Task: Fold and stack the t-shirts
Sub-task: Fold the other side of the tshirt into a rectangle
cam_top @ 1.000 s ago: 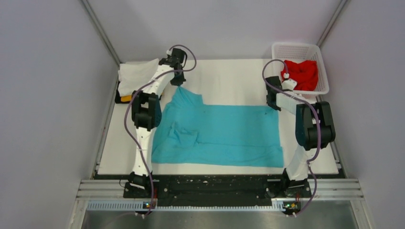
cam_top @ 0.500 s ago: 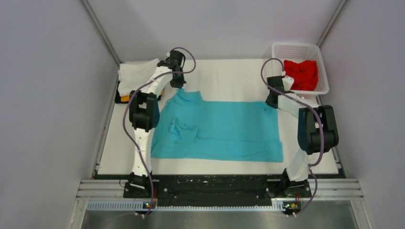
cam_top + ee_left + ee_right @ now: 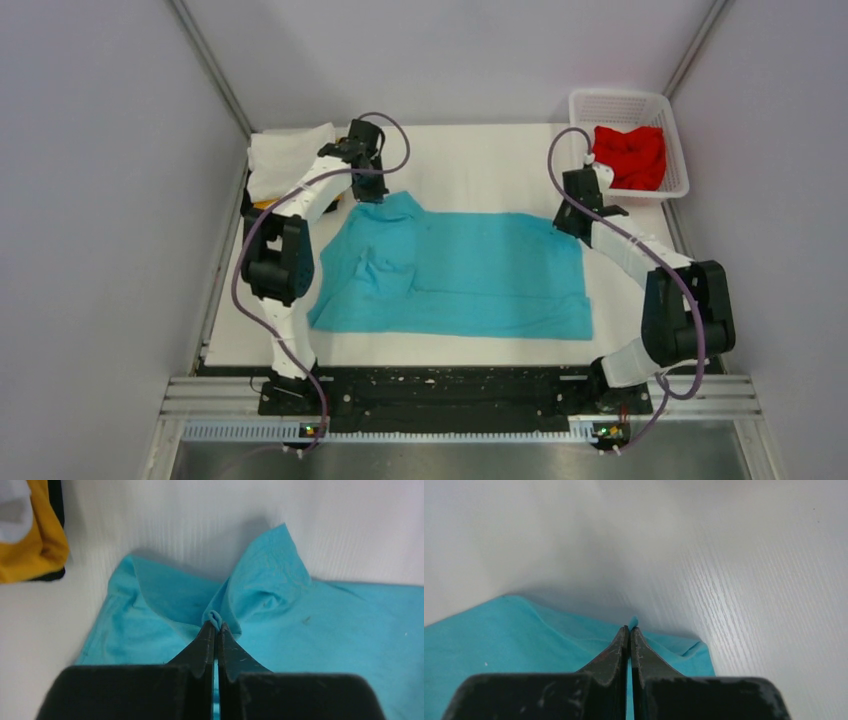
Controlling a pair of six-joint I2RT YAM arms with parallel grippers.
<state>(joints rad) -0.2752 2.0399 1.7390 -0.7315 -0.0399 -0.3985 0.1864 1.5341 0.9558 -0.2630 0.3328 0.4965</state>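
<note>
holding anything, the left gripper (image 3: 215, 625)?

yes. its jaws are pressed together on a small fold of the turquoise t-shirt (image 3: 450, 270), at the far left corner of the cloth. the fabric peaks up like a little tent around the tips.

and the right gripper (image 3: 629, 628)?

much the same. the jaws are closed to a sliver, with a nub of turquoise cloth poking out between the tips. it has the far right corner.

where does the shirt lie?

spread across the middle of the white table (image 3: 480, 150), between the two arms. it is mostly flat, with a rumpled bulge on its left half and a fairly straight near edge.

the other shirts?

a white t-shirt (image 3: 285, 155) sits at the far left corner of the table, on top of a yellow-orange t-shirt (image 3: 35, 545). a black t-shirt (image 3: 56, 500) shows only as a dark strip beside and under that one. the red t-shirt (image 3: 630, 155) is bunched inside the white mesh basket (image 3: 610, 105) at the far right corner.

is the left gripper touching that pile?

no. in the wrist view the pile is off to the left, near but apart, with bare table between.
</note>
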